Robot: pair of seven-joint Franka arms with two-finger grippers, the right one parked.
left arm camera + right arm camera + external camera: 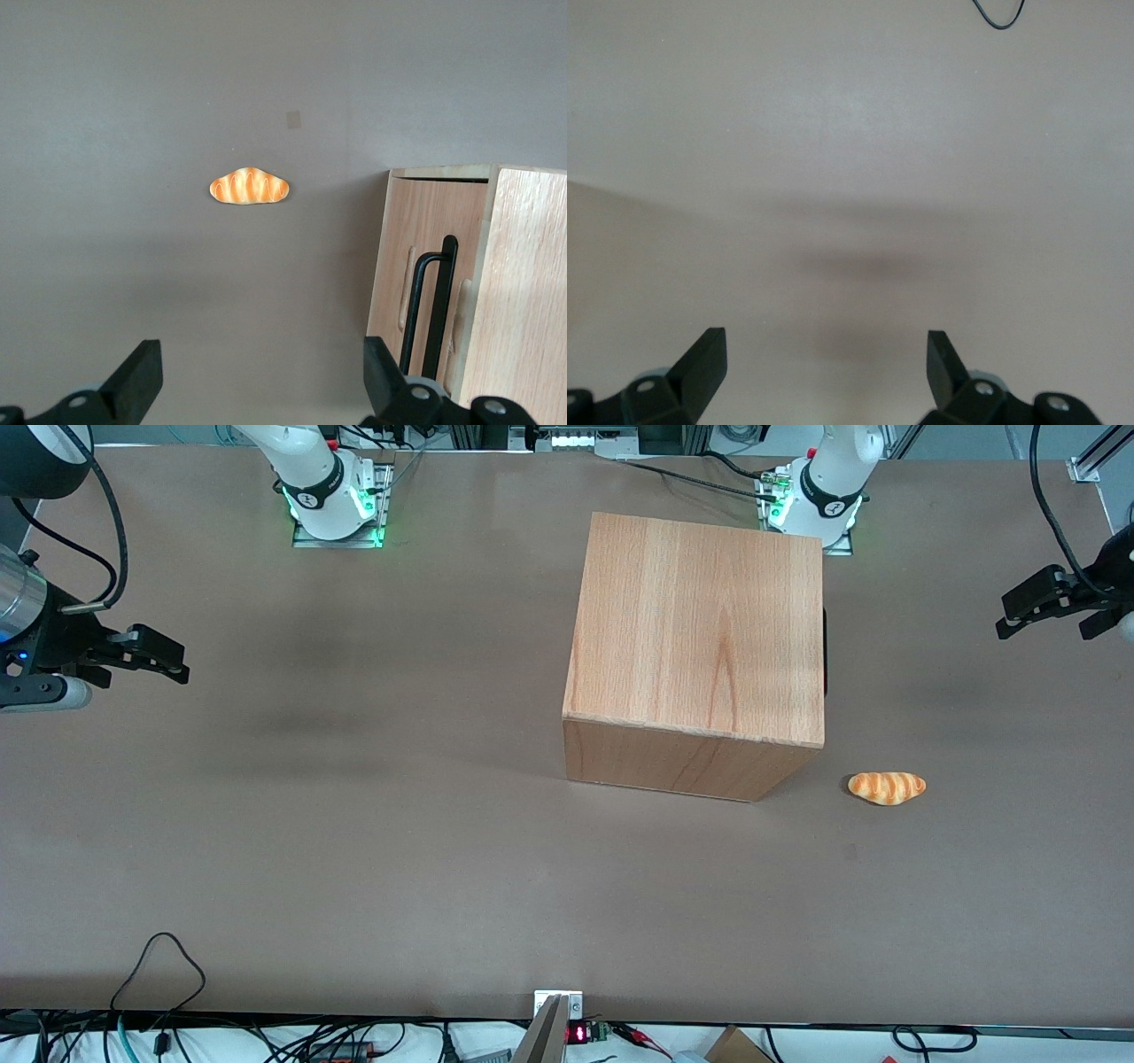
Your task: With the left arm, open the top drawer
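the black two-finger gripper point(1050, 607) is held above the brown bench point(354, 824) at the working arm's end, fingers point(137, 376) spread and empty — well apart from the top drawer's slim black bar handle point(431, 305) on the light-wood cabinet point(700, 646).

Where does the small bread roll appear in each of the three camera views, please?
Front view: the bread roll lies on the table beside the cabinet, nearer the camera.
Left wrist view: the roll lies past the open pincer.
Right wrist view: not in it.
Shared landmark: the cabinet.
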